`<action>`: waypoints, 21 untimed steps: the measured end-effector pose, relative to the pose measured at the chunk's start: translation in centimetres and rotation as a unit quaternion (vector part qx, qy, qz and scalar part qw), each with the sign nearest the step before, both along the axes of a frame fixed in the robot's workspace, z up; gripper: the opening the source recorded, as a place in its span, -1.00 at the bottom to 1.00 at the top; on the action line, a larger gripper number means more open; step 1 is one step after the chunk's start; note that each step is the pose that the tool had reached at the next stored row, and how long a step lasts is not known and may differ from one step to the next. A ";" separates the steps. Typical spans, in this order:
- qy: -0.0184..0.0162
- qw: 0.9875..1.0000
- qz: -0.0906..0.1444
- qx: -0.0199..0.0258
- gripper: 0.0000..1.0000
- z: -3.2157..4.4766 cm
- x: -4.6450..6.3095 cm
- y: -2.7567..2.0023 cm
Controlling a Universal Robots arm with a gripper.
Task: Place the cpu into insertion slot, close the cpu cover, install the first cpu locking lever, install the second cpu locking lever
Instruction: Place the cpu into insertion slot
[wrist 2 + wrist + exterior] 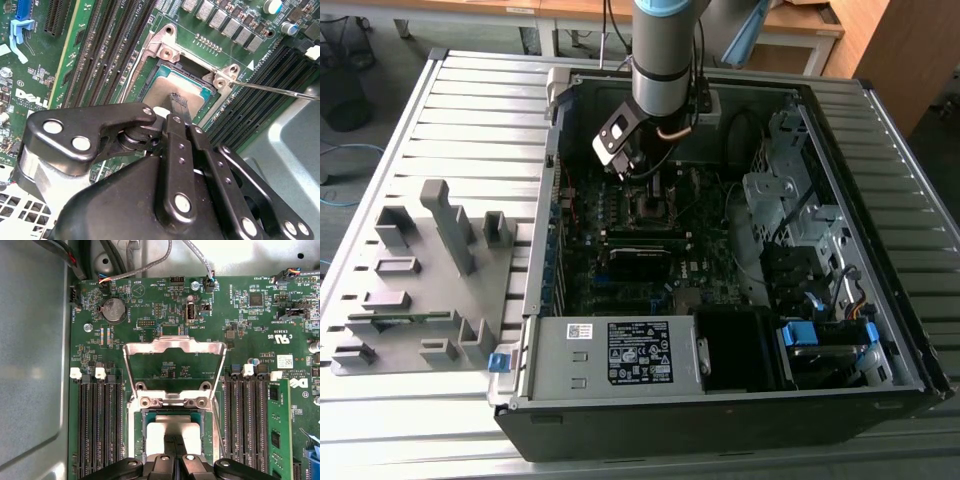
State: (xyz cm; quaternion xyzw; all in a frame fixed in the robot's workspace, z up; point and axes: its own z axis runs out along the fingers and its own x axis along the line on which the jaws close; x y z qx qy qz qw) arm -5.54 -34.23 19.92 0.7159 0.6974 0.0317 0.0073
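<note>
silver-grey cpu (160,92) seated in its socket; gripper (178,101) pinched together, empty, tip at its top. cpu cover (174,345) stands open, locking levers (270,90) unlatched.

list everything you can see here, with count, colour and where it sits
table: 1, grey slatted metal, under everything
computer case: 1, black, open, on the table
holder block: 1, grey, at the exterior view's left of the case
power supply: 1, silver, at the case's near edge
motherboard: 1, green, inside the case
coin battery: 1, silver, on the motherboard
memory slots: several, black, on both sides of the socket
cpu: 1, silver-grey, lying in the socket
cpu cover: 1, silvery frame, flipped open
locking levers: 2, thin silver rods, on both sides of the socket
arm: 1, grey and blue, above the motherboard
pincer: 1, black, shut, tips over the cpu
</note>
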 end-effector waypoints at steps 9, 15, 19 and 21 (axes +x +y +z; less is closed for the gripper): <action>0.000 1.000 0.000 0.000 -0.80 -0.08 0.0 0.00; -0.001 1.000 0.000 0.001 -0.80 0.18 0.0 0.03; 0.000 1.000 0.000 0.000 -0.80 0.75 0.0 0.01; 0.000 1.000 0.000 0.000 -0.80 1.12 0.0 0.01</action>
